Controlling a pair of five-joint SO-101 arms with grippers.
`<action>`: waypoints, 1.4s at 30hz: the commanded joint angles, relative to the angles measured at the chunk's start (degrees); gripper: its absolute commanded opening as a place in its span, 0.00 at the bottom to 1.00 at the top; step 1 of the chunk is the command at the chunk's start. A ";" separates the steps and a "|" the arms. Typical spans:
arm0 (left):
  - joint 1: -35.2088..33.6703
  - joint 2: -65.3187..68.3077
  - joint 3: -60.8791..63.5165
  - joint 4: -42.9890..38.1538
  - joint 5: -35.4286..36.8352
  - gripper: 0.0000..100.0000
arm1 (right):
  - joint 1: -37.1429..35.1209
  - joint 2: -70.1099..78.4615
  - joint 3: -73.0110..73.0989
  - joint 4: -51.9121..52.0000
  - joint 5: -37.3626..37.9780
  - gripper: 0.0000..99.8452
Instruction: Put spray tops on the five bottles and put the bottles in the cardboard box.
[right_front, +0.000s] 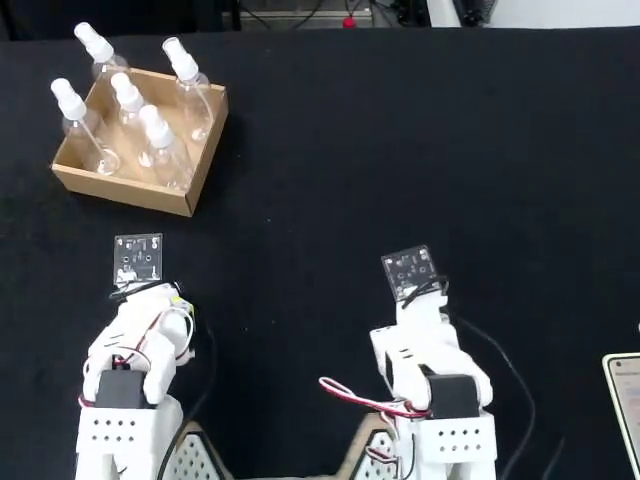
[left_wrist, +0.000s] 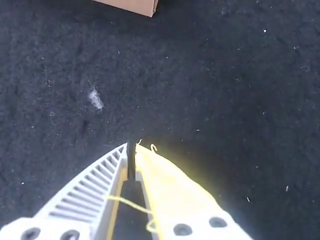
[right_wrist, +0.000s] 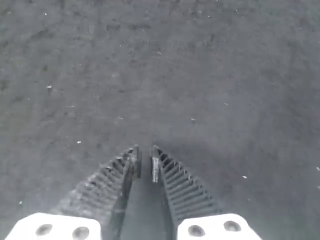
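The five bottles (right_front: 165, 150), spray tops (right_front: 183, 58) on, stand inside the cardboard box (right_front: 130, 188), and well apart from this box the left gripper (left_wrist: 131, 150) and the right gripper (right_wrist: 145, 161) have their tips together.

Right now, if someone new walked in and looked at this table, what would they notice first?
The cardboard box at the far left of the black table, with five clear bottles standing in it, each wearing a white spray top. Next, the left arm and right arm tucked at the near edge, left fingers and right fingers closed over bare table.
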 joint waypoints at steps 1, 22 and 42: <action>-0.57 -2.11 0.84 0.18 0.18 0.03 | 1.32 -5.58 -0.04 0.53 0.26 0.04; -5.41 -7.38 0.57 0.18 0.09 0.03 | 1.58 -5.58 -0.04 0.53 0.09 0.04; -5.41 -7.38 0.57 0.18 0.09 0.03 | 1.58 -5.58 -0.04 0.53 0.09 0.04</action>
